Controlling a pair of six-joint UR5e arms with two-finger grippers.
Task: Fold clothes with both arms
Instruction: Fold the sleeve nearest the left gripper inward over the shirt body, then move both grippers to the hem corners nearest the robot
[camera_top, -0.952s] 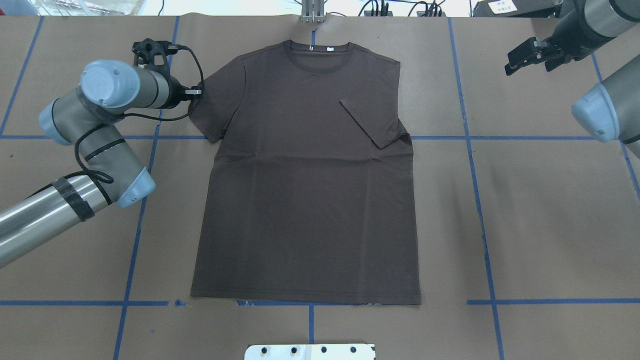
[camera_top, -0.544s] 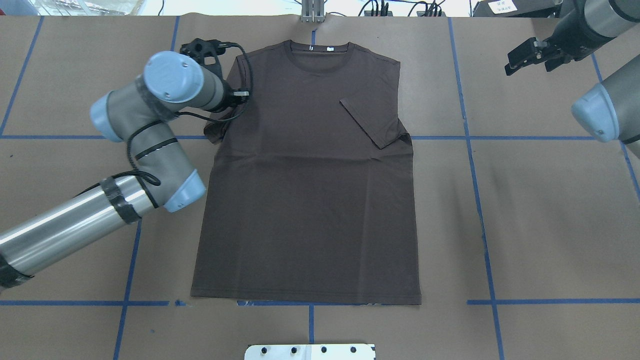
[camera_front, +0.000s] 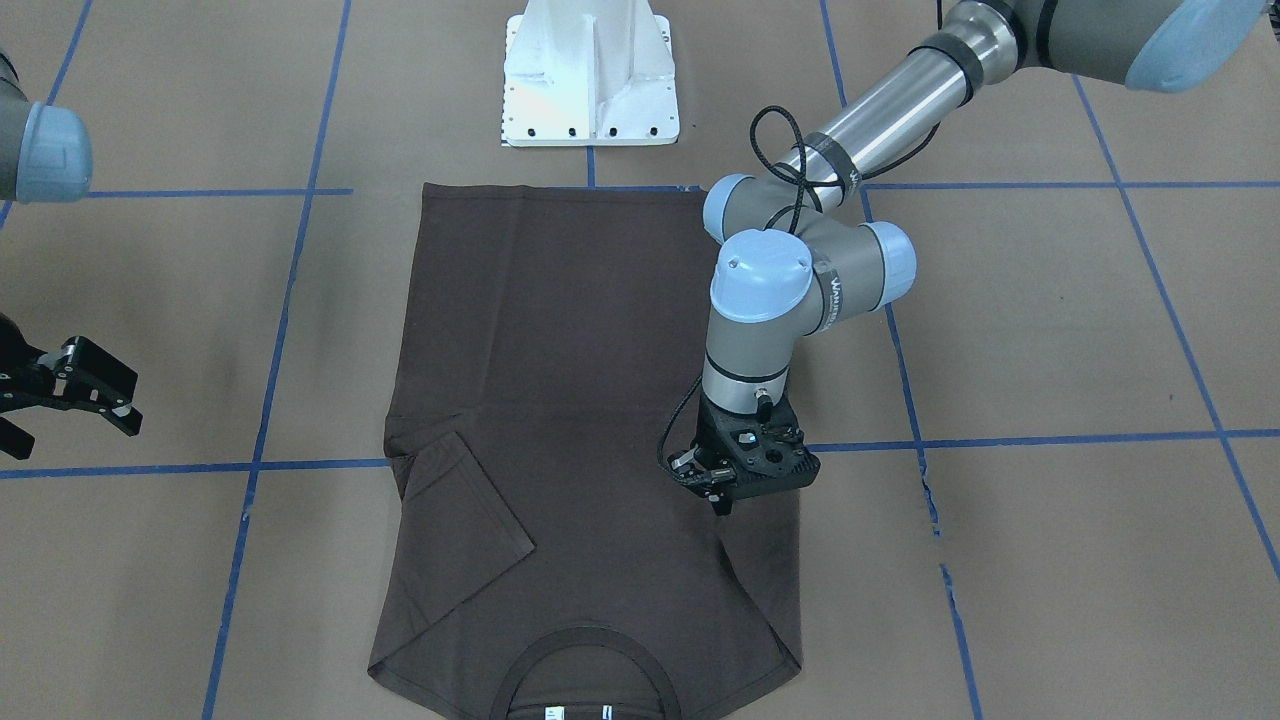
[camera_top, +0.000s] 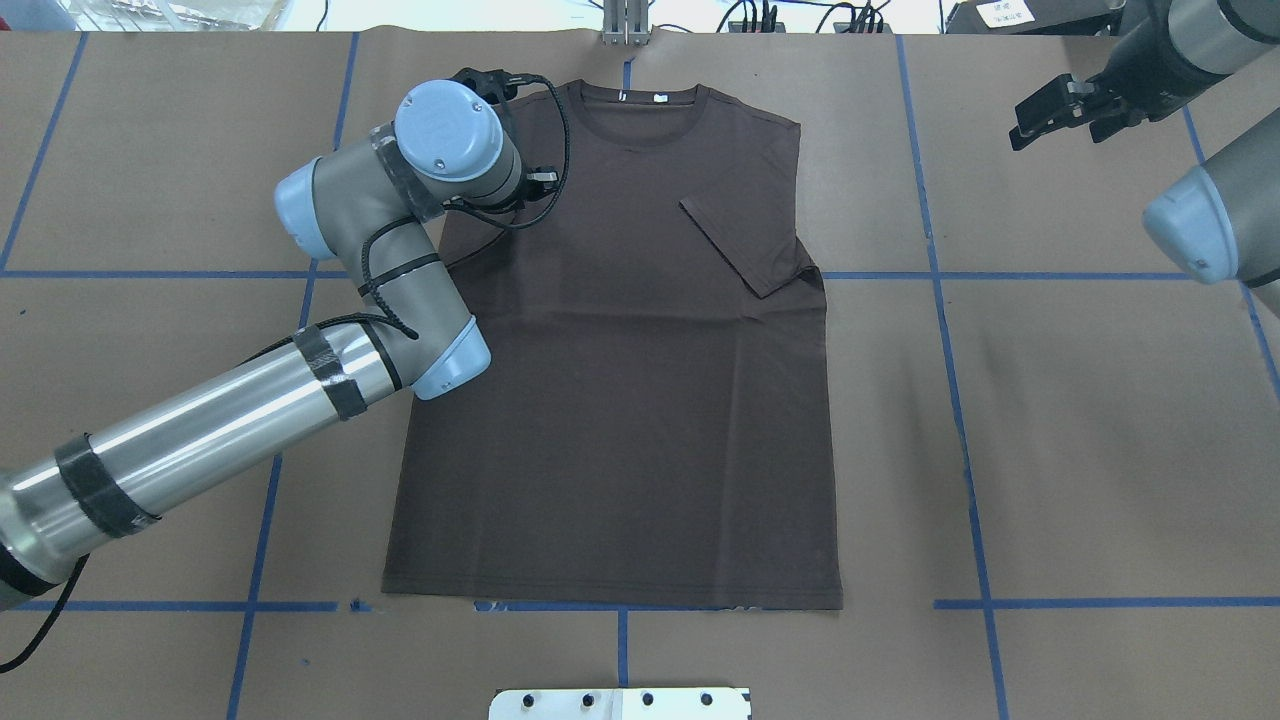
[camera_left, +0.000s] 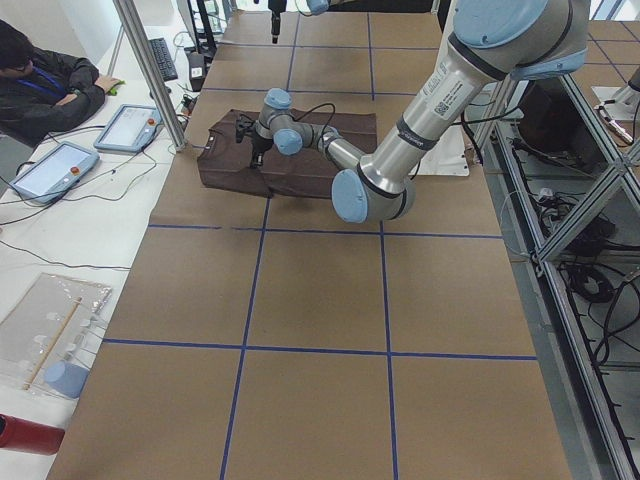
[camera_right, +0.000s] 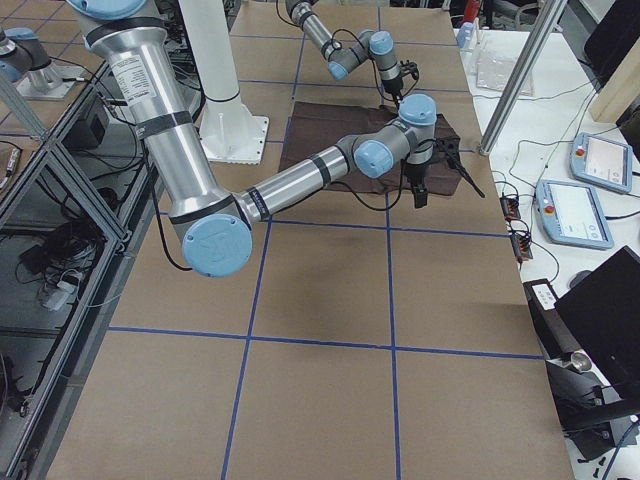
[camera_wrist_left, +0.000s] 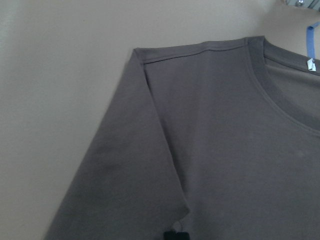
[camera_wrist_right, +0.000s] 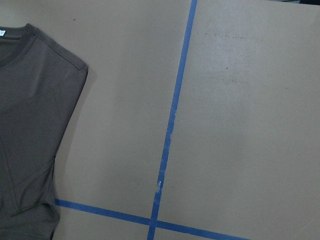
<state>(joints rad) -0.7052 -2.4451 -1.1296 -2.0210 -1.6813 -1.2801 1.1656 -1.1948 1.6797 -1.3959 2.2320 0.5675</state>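
Dark brown T-shirt (camera_top: 620, 400) flat at table (camera_top: 1100, 400) centre, collar (camera_top: 640, 125) at far edge, right sleeve (camera_top: 745, 245) already folded in. Judged soft, light, limp; wrinkles if dragged. Best held at hems, shoulder seams. Left hand (camera_front: 722, 500) clenched on hem of left sleeve (camera_wrist_left: 125, 175); right hand (camera_front: 125, 400) released, far right.

My workplace, a robotics lab: tabletop (camera_top: 1100, 420) gridded with blue tape (camera_top: 954, 400), teach pendants (camera_left: 125, 128) beside it, an aluminium post (camera_left: 152, 75) standing near.
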